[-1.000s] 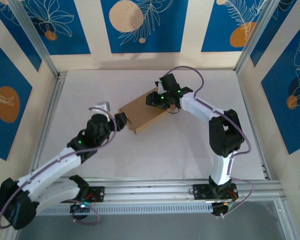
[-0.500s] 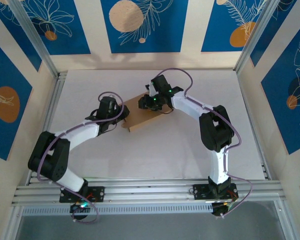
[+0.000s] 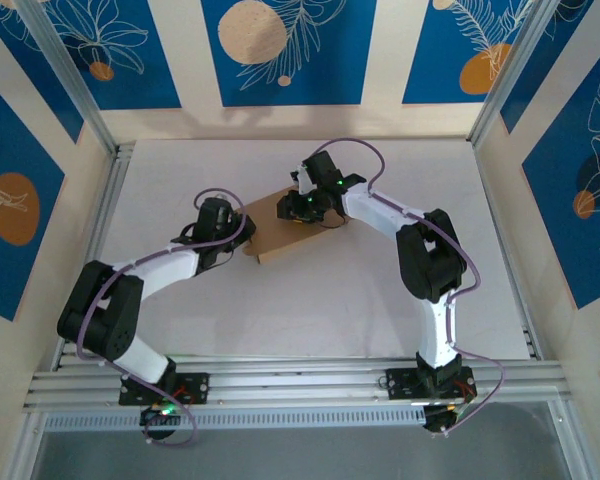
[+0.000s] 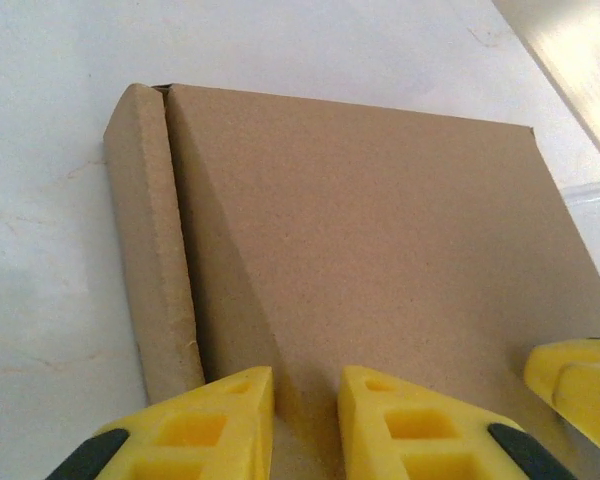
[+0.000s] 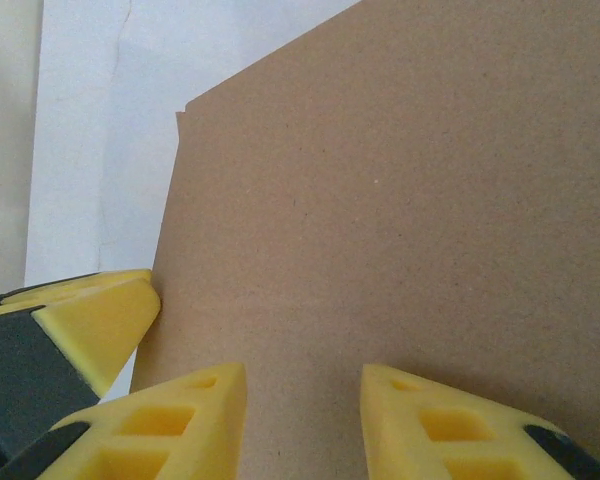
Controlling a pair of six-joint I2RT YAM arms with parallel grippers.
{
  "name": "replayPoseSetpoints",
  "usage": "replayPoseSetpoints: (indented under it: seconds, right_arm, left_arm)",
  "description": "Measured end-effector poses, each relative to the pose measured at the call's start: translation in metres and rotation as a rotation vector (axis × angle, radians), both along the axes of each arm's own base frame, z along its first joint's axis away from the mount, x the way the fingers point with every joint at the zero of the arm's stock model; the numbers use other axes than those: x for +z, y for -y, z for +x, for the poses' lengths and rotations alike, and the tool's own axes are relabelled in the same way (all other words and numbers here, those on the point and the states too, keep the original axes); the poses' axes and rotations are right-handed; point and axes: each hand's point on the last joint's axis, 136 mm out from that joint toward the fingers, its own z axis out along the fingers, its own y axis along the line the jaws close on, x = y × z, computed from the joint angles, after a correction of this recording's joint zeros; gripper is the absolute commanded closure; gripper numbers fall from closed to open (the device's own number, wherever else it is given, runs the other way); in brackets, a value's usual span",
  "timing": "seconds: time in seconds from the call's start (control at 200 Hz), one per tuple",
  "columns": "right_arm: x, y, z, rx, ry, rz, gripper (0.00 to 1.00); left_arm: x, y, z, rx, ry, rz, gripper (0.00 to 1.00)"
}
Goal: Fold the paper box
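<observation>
Paper box (image 3: 280,232), left end effector (image 3: 243,237) now at its left edge

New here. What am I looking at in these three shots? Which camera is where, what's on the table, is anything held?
These are two small robot arms bolted at the table's near edge, each ending in a two-finger gripper. The wide shot comes from a fixed camera above and behind them. In it the left gripper and the right gripper both reach a flat brown box on the white table. The other two shots come from cameras on the wrists, each looking past its own arm's yellow fingers: left fingers and right fingers, with cardboard close up. Both pairs stand slightly apart against the box. I can't tell whether either actually grips it.
</observation>
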Motion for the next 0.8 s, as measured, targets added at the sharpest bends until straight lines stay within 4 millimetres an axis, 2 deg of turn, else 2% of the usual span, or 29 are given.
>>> replayPoseSetpoints:
  seconds: [0.16, 0.27, 0.42, 0.61, 0.8]
  right_arm:
    - [-0.004, 0.000, 0.000, 0.005, -0.022, 0.014, 0.63]
    - [-0.003, 0.000, 0.000, 0.008, -0.024, 0.022, 0.63]
    - [0.000, -0.003, -0.003, 0.024, -0.033, 0.045, 0.63]
    - [0.001, -0.009, -0.007, 0.040, -0.044, 0.063, 0.63]
    - [-0.002, -0.010, -0.008, 0.041, -0.060, 0.068, 0.64]
  left_arm:
    - [0.001, 0.001, 0.002, 0.019, -0.010, -0.044, 0.77]
    - [-0.002, 0.000, -0.001, 0.026, -0.033, -0.043, 0.66]
    - [-0.001, -0.010, -0.014, 0.036, -0.084, -0.025, 0.52]
    - [-0.004, -0.016, -0.022, 0.037, -0.140, -0.049, 0.53]
    - [-0.003, -0.008, -0.022, 0.032, -0.167, -0.120, 0.62]
